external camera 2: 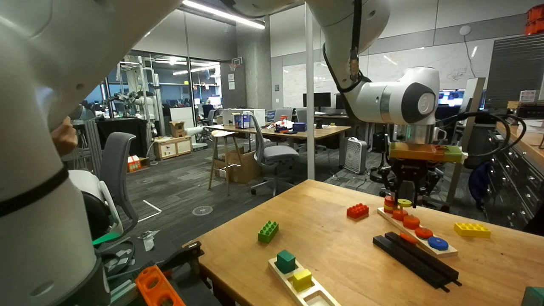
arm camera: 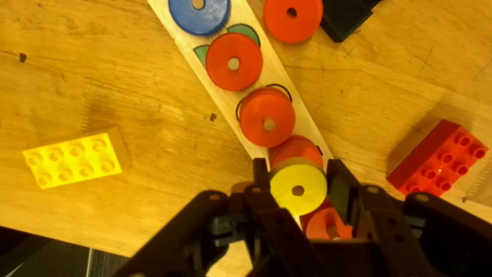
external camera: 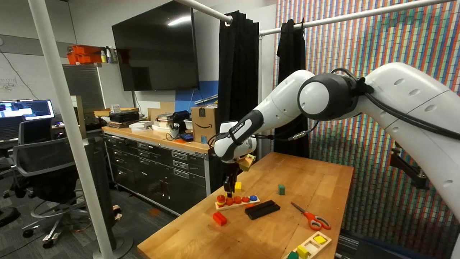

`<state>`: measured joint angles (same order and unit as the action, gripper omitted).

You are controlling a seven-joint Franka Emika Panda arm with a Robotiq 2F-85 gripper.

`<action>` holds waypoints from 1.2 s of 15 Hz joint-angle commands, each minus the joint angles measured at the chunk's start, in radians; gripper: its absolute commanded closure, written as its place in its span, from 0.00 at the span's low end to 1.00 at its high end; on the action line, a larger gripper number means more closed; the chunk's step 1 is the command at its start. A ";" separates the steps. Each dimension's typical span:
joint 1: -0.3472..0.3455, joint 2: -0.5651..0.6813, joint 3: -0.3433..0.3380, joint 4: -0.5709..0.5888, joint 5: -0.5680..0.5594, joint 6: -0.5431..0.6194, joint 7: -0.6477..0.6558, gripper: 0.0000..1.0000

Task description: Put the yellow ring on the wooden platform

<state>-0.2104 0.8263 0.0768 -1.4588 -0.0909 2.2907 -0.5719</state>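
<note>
The yellow ring is between my gripper's two fingertips in the wrist view, with both fingers against its sides. In an exterior view the yellow ring is above an orange-red ring on the fourth post, counting from the blue end. The wooden platform lies below, with orange-red rings and a blue ring on its posts. It also shows in both exterior views. The end stack stands right beside my gripper. The post under the yellow ring is mostly hidden.
A loose orange-red ring and a black rectangular piece lie beside the platform. A yellow brick and a red brick flank it. Scissors, a green brick and a wooden block tray are also on the table.
</note>
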 commanded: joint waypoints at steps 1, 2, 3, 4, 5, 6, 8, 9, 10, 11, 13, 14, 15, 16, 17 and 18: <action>-0.016 0.042 0.017 0.047 0.037 -0.012 -0.027 0.77; -0.019 0.043 0.021 0.048 0.043 -0.013 -0.031 0.77; -0.021 0.044 0.022 0.049 0.048 -0.012 -0.032 0.78; -0.023 0.045 0.025 0.050 0.056 -0.013 -0.035 0.78; -0.024 0.046 0.025 0.051 0.062 -0.013 -0.038 0.78; -0.024 0.047 0.025 0.052 0.067 -0.013 -0.040 0.78; -0.024 0.047 0.021 0.053 0.071 -0.015 -0.040 0.78; -0.023 0.046 0.019 0.052 0.071 -0.018 -0.036 0.78; -0.023 0.046 0.017 0.052 0.070 -0.019 -0.035 0.78; -0.021 0.047 0.014 0.052 0.067 -0.019 -0.033 0.78; -0.018 0.050 0.007 0.053 0.061 -0.021 -0.027 0.78; -0.018 0.052 0.008 0.055 0.062 -0.023 -0.027 0.78; -0.019 0.054 0.008 0.056 0.062 -0.023 -0.027 0.78; -0.017 0.057 0.004 0.057 0.059 -0.022 -0.023 0.78; -0.016 0.058 0.003 0.057 0.058 -0.023 -0.022 0.78; -0.015 0.058 0.000 0.057 0.057 -0.024 -0.019 0.78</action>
<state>-0.2210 0.8360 0.0817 -1.4434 -0.0453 2.2851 -0.5853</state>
